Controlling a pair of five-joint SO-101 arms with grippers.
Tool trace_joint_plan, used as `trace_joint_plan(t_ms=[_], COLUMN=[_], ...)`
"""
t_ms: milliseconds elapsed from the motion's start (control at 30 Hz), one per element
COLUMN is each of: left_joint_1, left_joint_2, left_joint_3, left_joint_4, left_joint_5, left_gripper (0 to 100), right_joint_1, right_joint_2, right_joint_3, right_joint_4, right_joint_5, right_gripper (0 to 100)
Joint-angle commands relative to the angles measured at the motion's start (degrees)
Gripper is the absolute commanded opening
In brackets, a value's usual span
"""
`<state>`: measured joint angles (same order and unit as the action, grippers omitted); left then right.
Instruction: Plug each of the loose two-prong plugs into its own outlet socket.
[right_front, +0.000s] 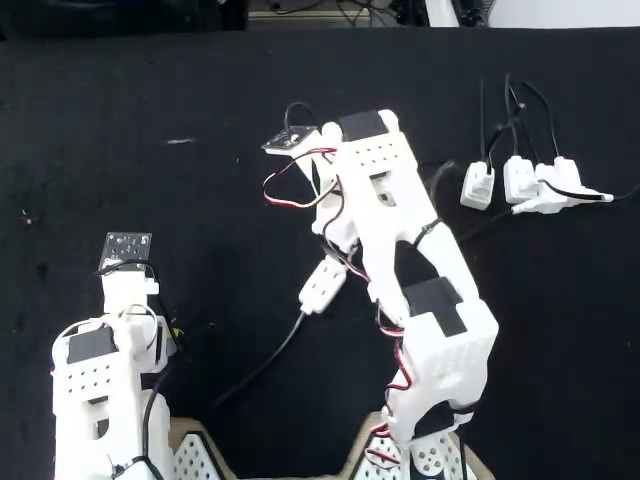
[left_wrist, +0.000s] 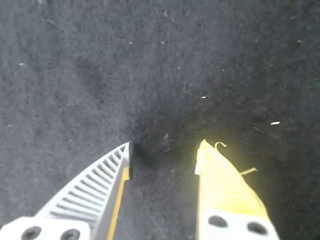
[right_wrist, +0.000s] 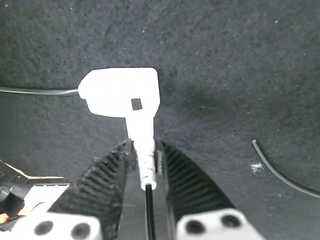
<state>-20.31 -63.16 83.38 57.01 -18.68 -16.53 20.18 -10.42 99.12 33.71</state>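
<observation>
no legible text or numbers anywhere, small grey square mark (right_wrist: 136, 104) on the white outlet socket — blank, unreadable

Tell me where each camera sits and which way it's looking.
High view: fixed above the table, looking down on both arms, the white plug and the outlet sockets.
Left wrist view: on the left arm, facing the table past the open left gripper.
Right wrist view: on the right arm, facing the right gripper shut on the white plug.
High and right wrist views share the white plug.
</observation>
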Motion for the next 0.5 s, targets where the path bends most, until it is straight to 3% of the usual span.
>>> trace_joint_plan(t_ms=[0,467], left_joint_1=[0.48,0.4], left_joint_2=[-0.44,-0.44], left_joint_3=[-0.75,-0.92], left_joint_4=[-0.18,-0.18], left_joint_5=[-0.62,-0.62], left_gripper=[22,22], right_joint_1=[-1.32,-1.14], right_joint_2=[-0.31,3.56], right_joint_3=[-0.4,-0.92], right_joint_4=[1.76,1.67], right_joint_5=[-0.18,-0.18], right_gripper=[1.0,1.0])
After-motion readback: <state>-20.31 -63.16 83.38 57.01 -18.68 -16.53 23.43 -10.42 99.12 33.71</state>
